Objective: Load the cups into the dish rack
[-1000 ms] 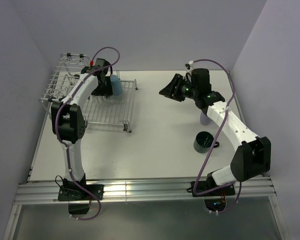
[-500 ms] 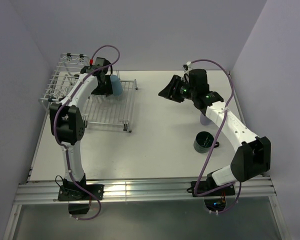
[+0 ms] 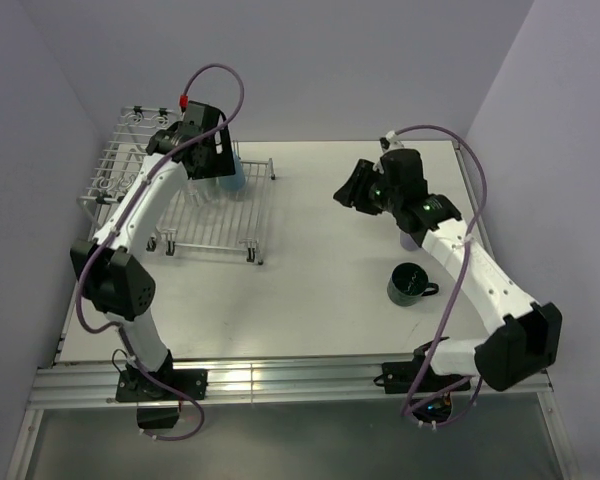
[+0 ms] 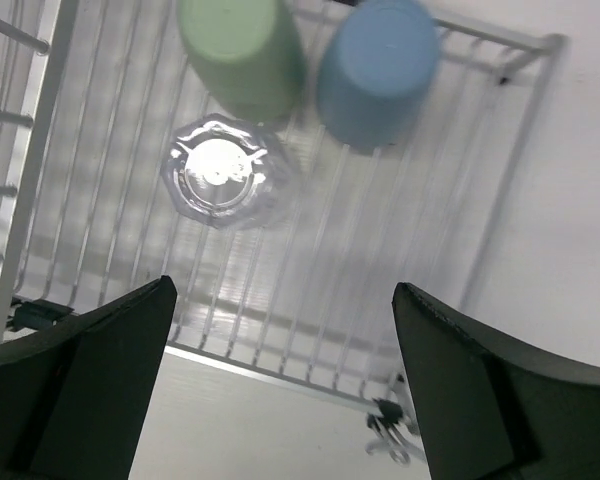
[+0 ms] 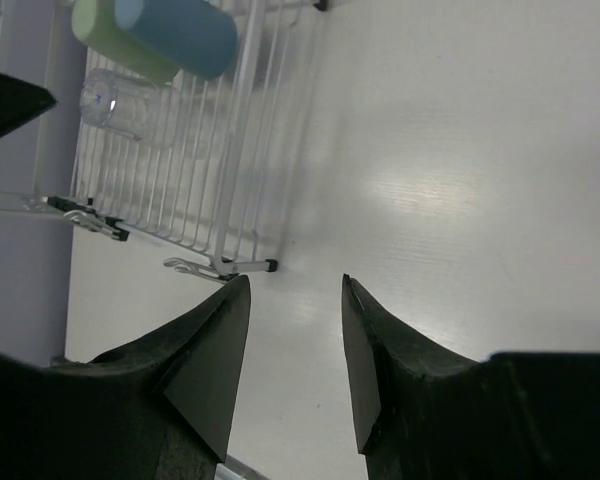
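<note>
The white wire dish rack [image 3: 220, 240] stands at the back left. In the left wrist view, a pale green cup [image 4: 242, 55], a light blue cup [image 4: 377, 65] and a clear glass [image 4: 223, 180] stand on its flat grid [image 4: 380, 230]. My left gripper [image 4: 284, 290] hangs open and empty above them, also seen from above [image 3: 208, 170]. The dark green mug [image 3: 408, 284] sits on the table at the right. The lavender cup [image 3: 409, 240] is partly hidden behind my right arm. My right gripper [image 3: 350, 185] is open and empty over the table's middle.
The right wrist view shows the rack's near rim [image 5: 238, 130] with the blue cup [image 5: 180, 35], the green cup [image 5: 110, 35] and the glass [image 5: 120, 105], and the gripper [image 5: 295, 285] over bare white table. The rack's raised basket [image 3: 120, 170] sits against the left wall.
My left arm has risen from beside the light blue cup to above the rack. My right gripper has shifted a little to the right.
</note>
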